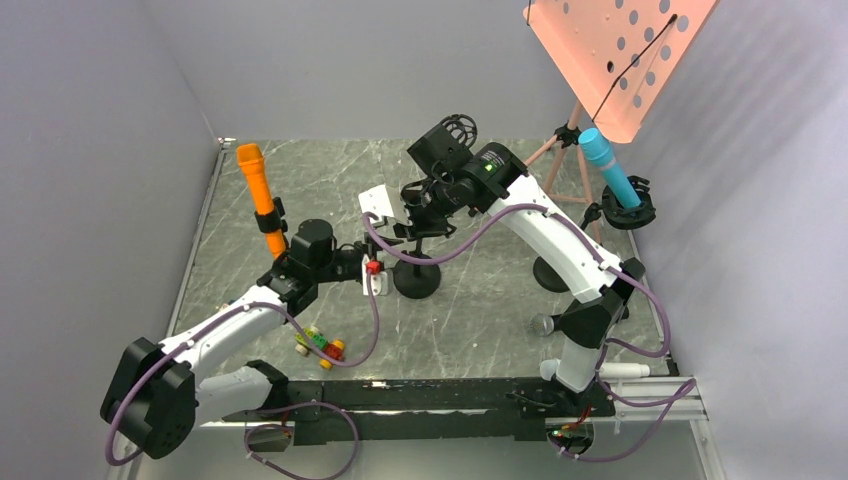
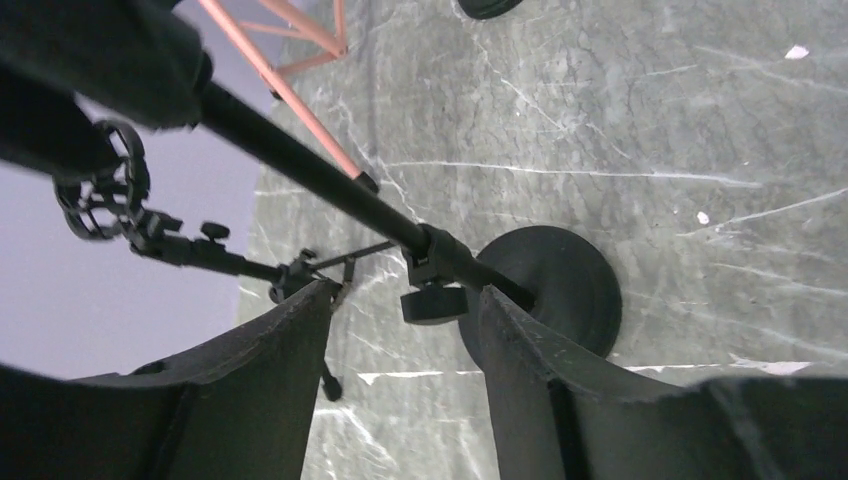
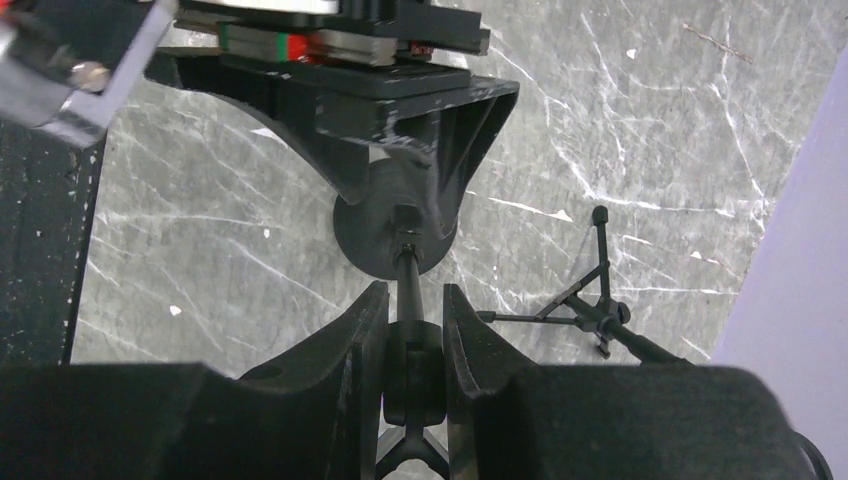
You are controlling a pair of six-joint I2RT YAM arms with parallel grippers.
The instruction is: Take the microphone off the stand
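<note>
Right jaws tight on the stand pole; left jaws apart just short of it

Both arms reach forward, the right gripper pinched tight on the stand pole, the left gripper just below it, jaws seemingly apart.

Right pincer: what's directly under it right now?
The right pincer grips the black stand, whose pole drops to a round base on the table. The left pincer nears the pole just below, hiding part of the base.
</note>
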